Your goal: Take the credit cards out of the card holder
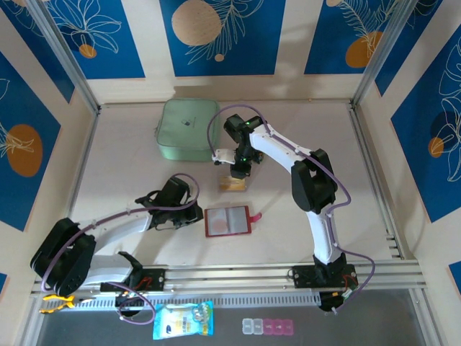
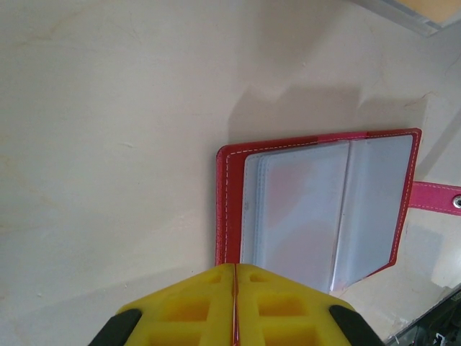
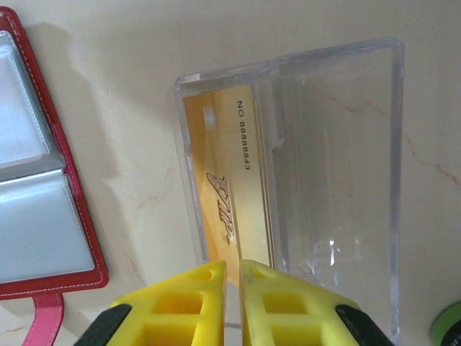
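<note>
The red card holder [image 1: 229, 221] lies open on the table, its pale clear pockets [image 2: 317, 216] facing up and its strap tab [image 2: 436, 196] out to one side. My left gripper [image 2: 235, 268] is shut on the holder's red left edge, low beside it [image 1: 198, 215]. Gold credit cards [image 3: 230, 166] printed "VIP" rest in a clear plastic tray [image 3: 338, 158] just beyond the holder [image 3: 36, 180]. My right gripper [image 3: 233, 265] hovers over that tray [image 1: 238, 171]. Its jaws stand slightly apart, with a thin card edge in the gap.
A mint-green square case [image 1: 189, 130] sits at the back of the table, left of the right arm. A blue-and-white packet [image 1: 184, 321] and a small pill box [image 1: 268, 326] lie in front of the metal rail [image 1: 238, 274].
</note>
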